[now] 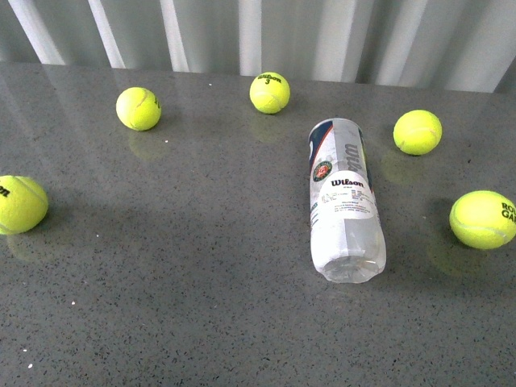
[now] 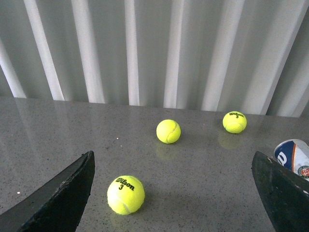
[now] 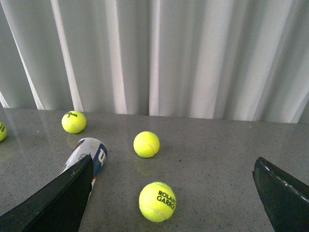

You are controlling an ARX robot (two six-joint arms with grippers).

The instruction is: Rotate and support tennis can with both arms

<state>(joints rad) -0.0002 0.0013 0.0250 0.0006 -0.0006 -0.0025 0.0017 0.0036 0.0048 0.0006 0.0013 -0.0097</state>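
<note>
The tennis can [image 1: 343, 198] lies on its side on the grey table, right of centre, its navy-and-white labelled end pointing to the back wall and its clear end toward me. Neither arm shows in the front view. In the left wrist view only the can's labelled end [image 2: 294, 157] peeks in beside one black finger [image 2: 282, 195]; the left gripper [image 2: 171, 193] is open, with a Wilson 3 ball [image 2: 126, 194] between its fingers. The right gripper [image 3: 171, 195] is open too, its one finger [image 3: 58, 200] covering part of the can [image 3: 91, 153].
Several yellow-green tennis balls lie around the can: at the back left [image 1: 139, 109], back centre [image 1: 269, 92], back right [image 1: 418, 131], far right [image 1: 483, 219] and far left edge [image 1: 18, 205]. A ribbed white wall [image 1: 258, 32] closes off the table's back edge.
</note>
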